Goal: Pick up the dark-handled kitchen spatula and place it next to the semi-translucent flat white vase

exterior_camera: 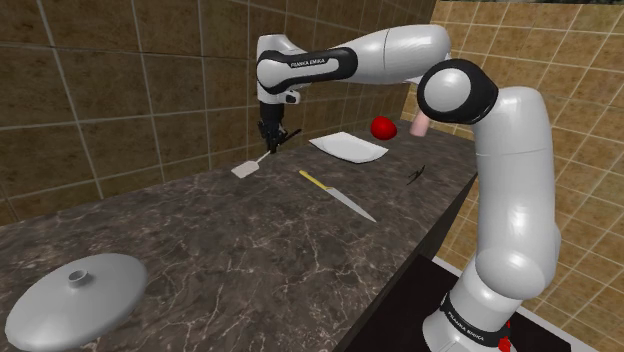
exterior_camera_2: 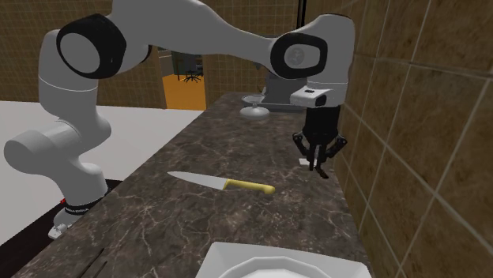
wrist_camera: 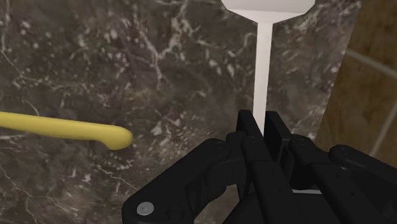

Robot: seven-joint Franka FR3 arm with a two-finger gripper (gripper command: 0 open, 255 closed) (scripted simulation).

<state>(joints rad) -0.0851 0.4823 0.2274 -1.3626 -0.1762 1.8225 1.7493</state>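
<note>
- Gripper (wrist_camera: 261,124): the black fingers are pinched on the handle end of the spatula (wrist_camera: 262,63), close to the tiled wall (exterior_camera: 120,90).
- Spatula: its white shaft runs out from the fingers to a flat white blade. The blade end hangs low over the dark marbled countertop (exterior_camera: 250,250); contact cannot be determined.
- Knife (exterior_camera: 337,195): yellow handle, lying flat on the countertop near the gripper.
- Flat white vase (exterior_camera: 348,147): on the countertop at the shoulder view's right of the gripper, apart from the spatula.
- Red object (exterior_camera: 381,127): just beyond the vase.
</note>
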